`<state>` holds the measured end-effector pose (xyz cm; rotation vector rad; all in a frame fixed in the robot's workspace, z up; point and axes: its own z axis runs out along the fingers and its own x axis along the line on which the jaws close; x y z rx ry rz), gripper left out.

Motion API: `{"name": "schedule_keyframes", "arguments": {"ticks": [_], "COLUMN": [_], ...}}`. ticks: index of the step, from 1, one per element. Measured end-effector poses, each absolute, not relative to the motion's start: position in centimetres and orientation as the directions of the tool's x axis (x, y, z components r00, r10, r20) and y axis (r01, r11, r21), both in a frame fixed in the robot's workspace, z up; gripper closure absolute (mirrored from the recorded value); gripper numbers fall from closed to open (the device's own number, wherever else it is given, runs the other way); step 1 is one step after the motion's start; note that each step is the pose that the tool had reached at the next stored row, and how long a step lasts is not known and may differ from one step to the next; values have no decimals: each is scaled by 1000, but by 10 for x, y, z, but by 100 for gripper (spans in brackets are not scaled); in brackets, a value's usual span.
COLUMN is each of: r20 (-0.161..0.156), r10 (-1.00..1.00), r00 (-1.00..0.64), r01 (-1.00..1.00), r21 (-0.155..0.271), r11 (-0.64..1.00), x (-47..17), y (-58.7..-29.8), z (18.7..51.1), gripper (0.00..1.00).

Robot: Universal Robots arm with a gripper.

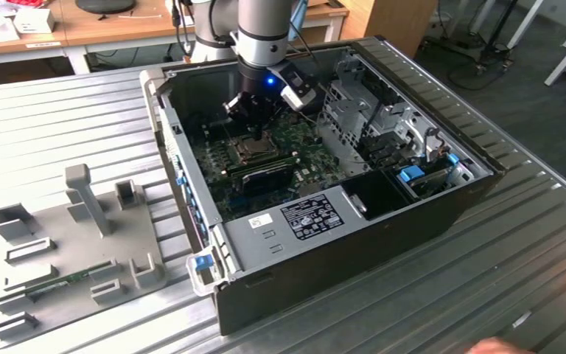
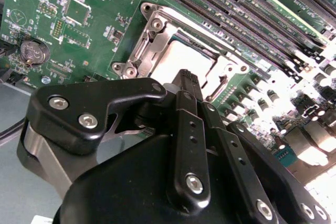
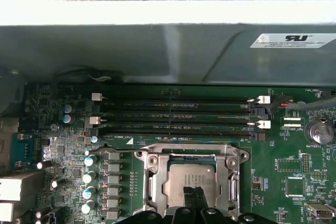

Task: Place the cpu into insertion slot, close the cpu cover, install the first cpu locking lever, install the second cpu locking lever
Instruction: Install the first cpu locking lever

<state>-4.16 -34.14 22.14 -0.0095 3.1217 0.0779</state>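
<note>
Inside the open computer case [image 1: 430, 214], the cpu [image 3: 186, 178] lies flat in the insertion slot [image 1: 254, 150], its silvery-beige face up. The cpu cover [image 3: 152, 179] lies down around it as a silver frame, and the chip [image 2: 170, 61] shows through its cut-out. My gripper [image 3: 193, 192] hangs just above the near edge of the chip, its two black fingers pressed together with nothing between them. In the second wrist view the gripper [image 2: 185, 75] sits over the socket's frame [image 2: 157, 27]. In the exterior view the gripper [image 1: 253, 118] is low in the case, over the green board.
Long black memory strips [image 3: 178, 114] run beside the socket, toward the grey case wall [image 3: 157, 51]. A grey drive cage [image 1: 357, 110] stands on the exterior view's right of the board. A coin battery [image 2: 32, 52] sits near the socket. A grey fixture plate [image 1: 77, 243] lies on the table.
</note>
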Motion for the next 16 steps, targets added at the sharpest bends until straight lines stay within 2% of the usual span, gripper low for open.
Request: {"name": "schedule_keyframes", "arguments": {"ticks": [16], "r20": [-22], "r10": [-6], "r00": [-1000], "r01": [-7], "r21": [50], "r11": [999], "x": [-60], "y": [-341], "z": [220], "gripper": [89]}}
